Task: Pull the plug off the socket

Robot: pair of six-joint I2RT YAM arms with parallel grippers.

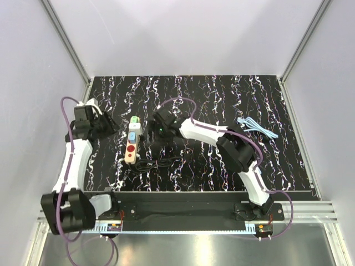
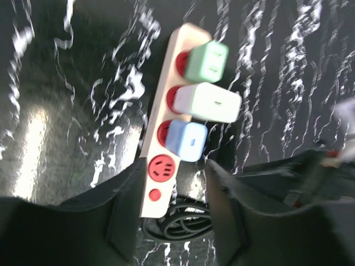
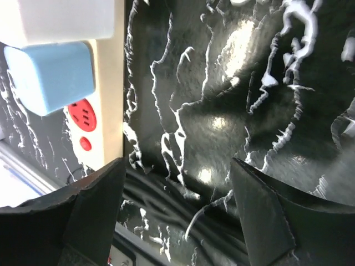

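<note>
The socket, a narrow beige strip (image 1: pixel 131 145) with red round spots, lies on the dark mat left of centre. It carries a green plug (image 2: pixel 206 60), the white plug (image 2: pixel 208 102) and a blue plug (image 2: pixel 187 140) in a row. The white plug also shows in the top view (image 1: pixel 135 127) and at the top left of the right wrist view (image 3: pixel 55 19). My left gripper (image 2: pixel 176 173) is open, its jaws in the air to the left of the strip. In the top view my left gripper (image 1: pixel 112 126) sits left of the strip. My right gripper (image 3: pixel 177 172) is open and empty over the mat to the strip's right (image 1: pixel 152 133).
The strip's black cord (image 1: pixel 158 162) lies coiled by its near end, under both grippers' views (image 2: pixel 183 224). A light blue cable bundle (image 1: pixel 258 127) lies at the mat's right. White walls with metal posts enclose the mat on three sides.
</note>
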